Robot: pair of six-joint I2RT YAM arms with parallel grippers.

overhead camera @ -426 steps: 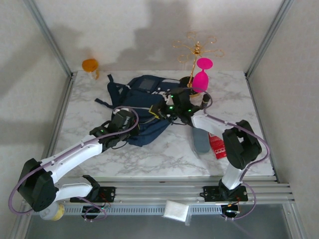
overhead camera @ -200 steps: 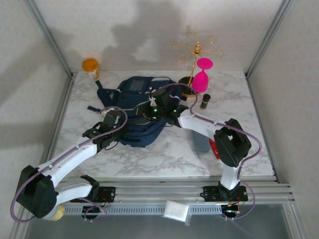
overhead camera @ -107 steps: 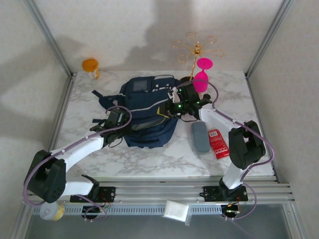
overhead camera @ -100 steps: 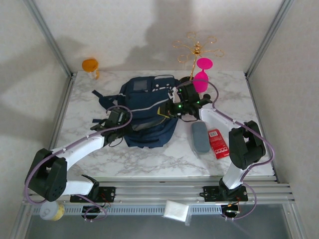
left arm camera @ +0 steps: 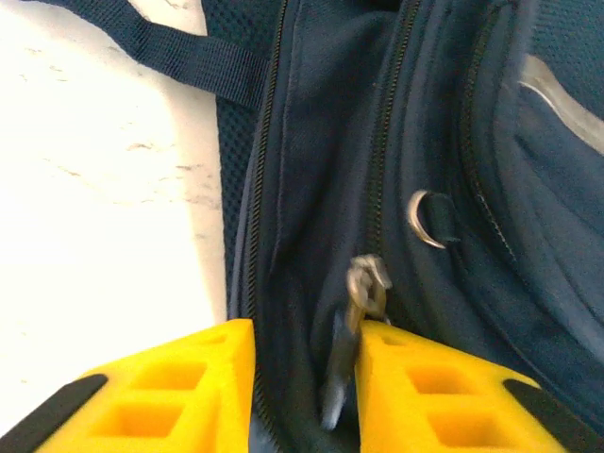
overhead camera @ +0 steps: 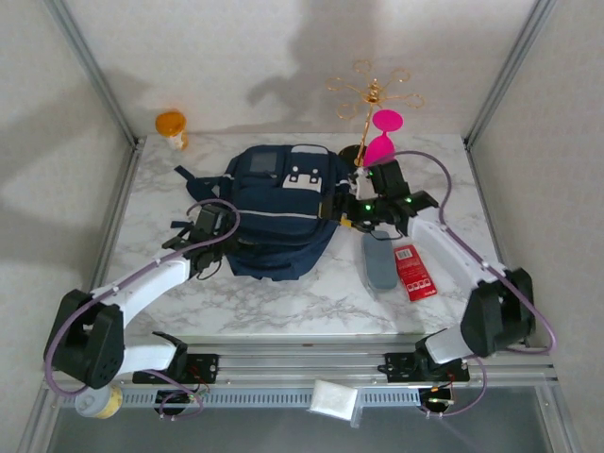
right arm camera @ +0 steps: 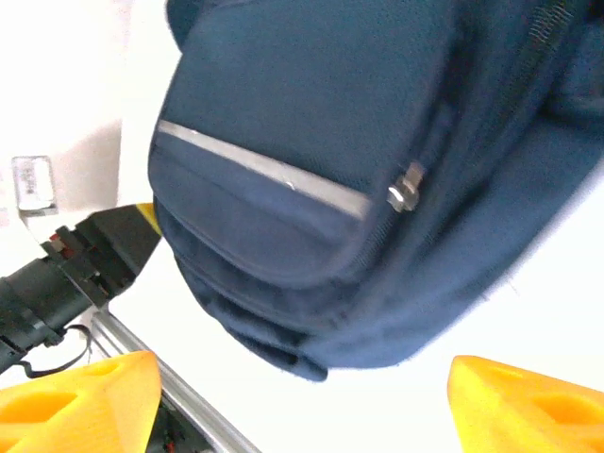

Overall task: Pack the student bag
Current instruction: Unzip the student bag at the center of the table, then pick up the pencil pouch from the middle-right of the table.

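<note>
The student bag [overhead camera: 283, 203], navy blue with light grey patches and a pale stripe, lies flat in the middle of the table. My left gripper [overhead camera: 222, 226] is at the bag's left side. In the left wrist view its yellow fingers [left arm camera: 170, 387] stand apart over a dark fold of the bag [left arm camera: 425, 113], and a metal zipper pull [left arm camera: 363, 288] hangs loose against the right finger. My right gripper [overhead camera: 354, 208] hovers just off the bag's right edge. It is wide open in the right wrist view [right arm camera: 302, 377], facing the bag's front pocket [right arm camera: 302, 142] with nothing between its fingers.
A grey case [overhead camera: 380, 261] and a red box [overhead camera: 412, 272] lie right of the bag. A pink goblet [overhead camera: 380, 142] and a gold stand [overhead camera: 373, 94] are at the back right, an orange cup [overhead camera: 171, 125] at the back left.
The bag has been turned and now lies flat at the centre. My right gripper let go, opened wide and drew back to the right. My left gripper's fingers have parted.
</note>
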